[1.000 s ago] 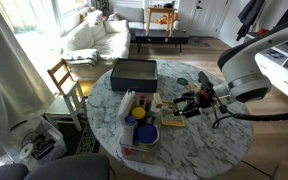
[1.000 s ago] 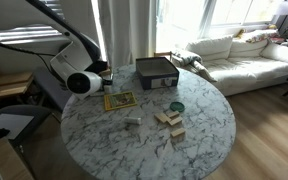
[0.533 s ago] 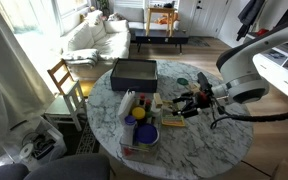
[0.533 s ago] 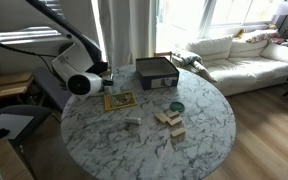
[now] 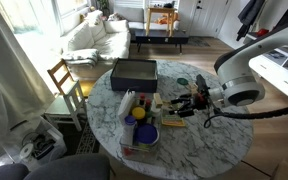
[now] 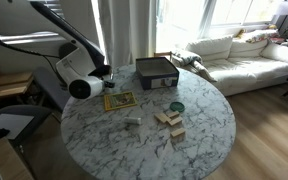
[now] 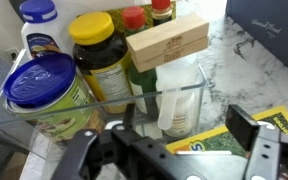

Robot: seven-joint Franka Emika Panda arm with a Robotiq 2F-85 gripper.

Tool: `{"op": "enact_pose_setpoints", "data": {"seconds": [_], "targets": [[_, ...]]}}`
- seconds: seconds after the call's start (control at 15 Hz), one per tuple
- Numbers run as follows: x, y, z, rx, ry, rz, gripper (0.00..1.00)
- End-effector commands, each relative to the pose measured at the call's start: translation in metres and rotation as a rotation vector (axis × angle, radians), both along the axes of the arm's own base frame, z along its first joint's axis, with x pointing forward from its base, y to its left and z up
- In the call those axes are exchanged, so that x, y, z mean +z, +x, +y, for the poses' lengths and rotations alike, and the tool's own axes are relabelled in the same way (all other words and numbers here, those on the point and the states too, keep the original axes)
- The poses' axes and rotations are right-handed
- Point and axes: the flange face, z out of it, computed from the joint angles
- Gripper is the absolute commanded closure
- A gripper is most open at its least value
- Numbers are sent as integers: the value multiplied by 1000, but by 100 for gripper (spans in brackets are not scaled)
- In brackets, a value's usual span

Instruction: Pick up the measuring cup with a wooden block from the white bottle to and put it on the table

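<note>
At the centre of the wrist view the clear measuring cup (image 7: pixel 174 85) stands with the wooden block (image 7: pixel 167 40) across its rim. A white shape, which we take for the white bottle (image 7: pixel 177 112), shows at its lower wall, with the marble table (image 7: pixel 234 72) to its right, and the gripper (image 7: pixel 184 135) at the bottom edge has its fingers (image 7: pixel 246 125) spread wide, grasping nothing. We would bring the jaws around the cup's walls below the block, close gently and lift level so the block stays put. Labels on the blue-lidded can (image 7: pixel 39 80) and yellow-lidded jar (image 7: pixel 96 45) at left, and the yellow booklet (image 7: pixel 219 140) at lower right, are too blurred to read.
</note>
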Motion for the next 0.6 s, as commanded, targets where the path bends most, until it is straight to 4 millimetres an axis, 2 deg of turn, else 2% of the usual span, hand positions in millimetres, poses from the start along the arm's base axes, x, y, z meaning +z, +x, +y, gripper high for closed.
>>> {"op": "enact_pose_setpoints", "data": {"seconds": [0.0, 0.13, 0.2, 0.27, 0.47, 0.53], "targets": [[-13, 6, 2, -34, 16, -24, 24], [-16, 7, 5, -41, 19, -29, 23], [-17, 8, 7, -42, 21, -28, 26], [-19, 9, 8, -45, 23, -29, 23], [-21, 11, 10, -51, 26, -38, 31], [-21, 11, 10, -53, 26, -41, 38]]}}
